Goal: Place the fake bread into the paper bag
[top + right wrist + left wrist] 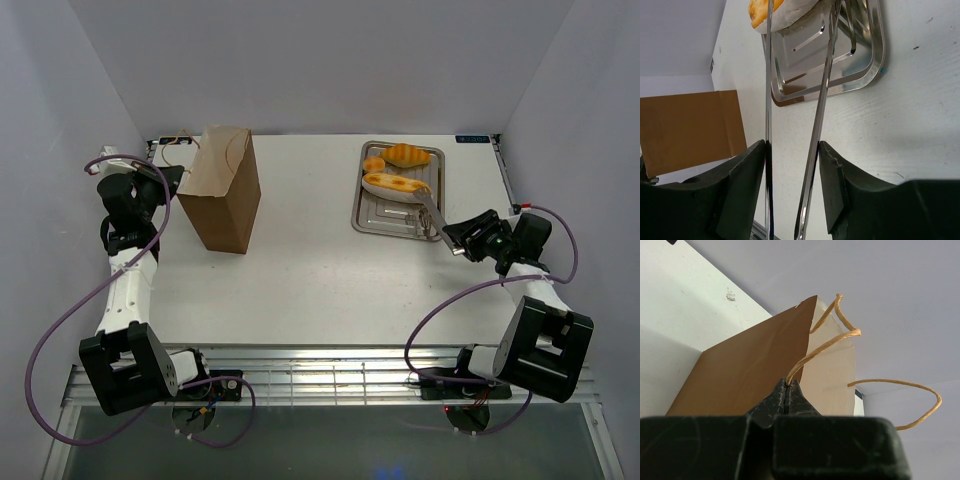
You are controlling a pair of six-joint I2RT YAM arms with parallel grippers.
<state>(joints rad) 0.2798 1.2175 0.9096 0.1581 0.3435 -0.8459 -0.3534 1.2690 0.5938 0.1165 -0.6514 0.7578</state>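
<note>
Near edge: both arm bases sit on a wire grille shelf [330,375], purple cables [60,320] looping off each.

Left gripper [172,182] [786,387] is at the left bench edge with its fingers pressed together, pinching a thin string handle [827,346] of the tall brown kraft paper bag [225,190] [750,370] [690,125]. The bag stands upright, left of centre and close to the left wall. Its second handle loop hangs free.

Right gripper [460,243] [792,145] is near the right bench edge, clamped on the silver metal tongs [432,212] [820,100]. The two tong arms stay apart between the fingers. They reach forward over the near rim of the flat steel tray [385,215] [840,82] and straddle the long pale-edged orange baguette loaf [393,184] [790,12]. Cannot tell if they squeeze it; the tips are out of the wrist view.

Behind the baguette, in the far half of the tray, lie the ridged golden croissant [408,155] and the small round orange bun [374,164], just beside each other. Three loaves are visible, all on the tray.

Bag and tray are well apart, with a wide stretch of white bench [320,260] between them. The tray sits near the far-right corner.

A small dark label [475,139] on the far bench edge is too small to read. No other writing is legible.
</note>
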